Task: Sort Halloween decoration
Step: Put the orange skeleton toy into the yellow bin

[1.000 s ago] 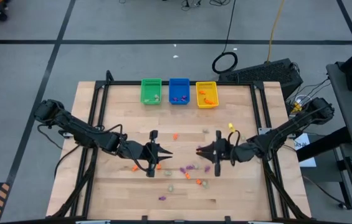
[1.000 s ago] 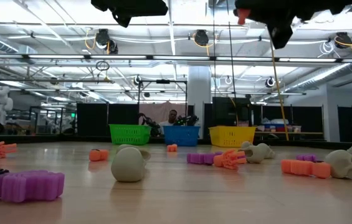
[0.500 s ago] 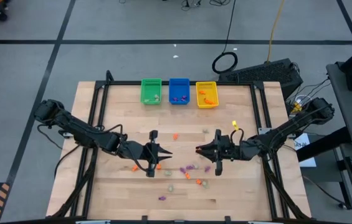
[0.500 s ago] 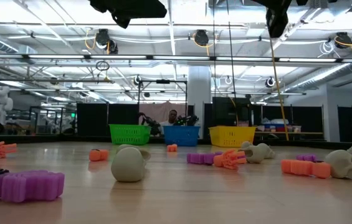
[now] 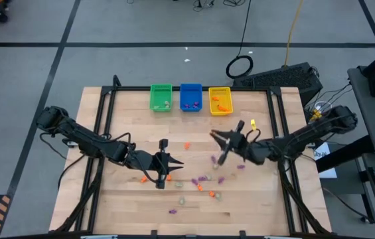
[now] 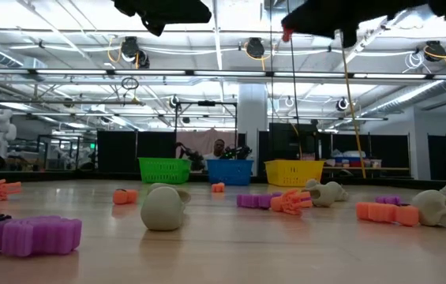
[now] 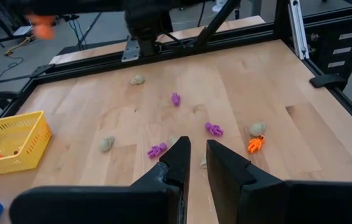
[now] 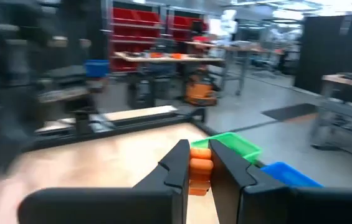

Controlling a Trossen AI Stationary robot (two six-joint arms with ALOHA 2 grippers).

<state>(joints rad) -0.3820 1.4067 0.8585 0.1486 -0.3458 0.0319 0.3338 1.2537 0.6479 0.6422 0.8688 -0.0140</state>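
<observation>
- Right pincer (image 8: 199,167) pinches a small orange trinket (image 8: 199,168) between its fingertips, raised above the counter (image 5: 127,113) right of the middle, toward the far edge where the bins stand.
- Left pincer (image 7: 198,163) hovers over the counter's middle, left of the scattered pieces, its fingers drawn nearly together with a narrow gap and nothing between them.
- Three bins sit in a row at the far edge: green bin (image 5: 160,97) on the left holding a few pale pieces, blue bin (image 5: 190,97) in the middle holding purple pieces, yellow bin (image 5: 220,101) on the right holding orange pieces.
- Loose Halloween decoration (image 5: 202,180) in orange, purple and pale beige lies spread over the counter's middle and toward its near edge, between the two arms.
- From the low view, pale skulls (image 6: 164,207), a purple piece (image 6: 37,235) and orange pieces (image 6: 387,212) rest on the wood.
</observation>
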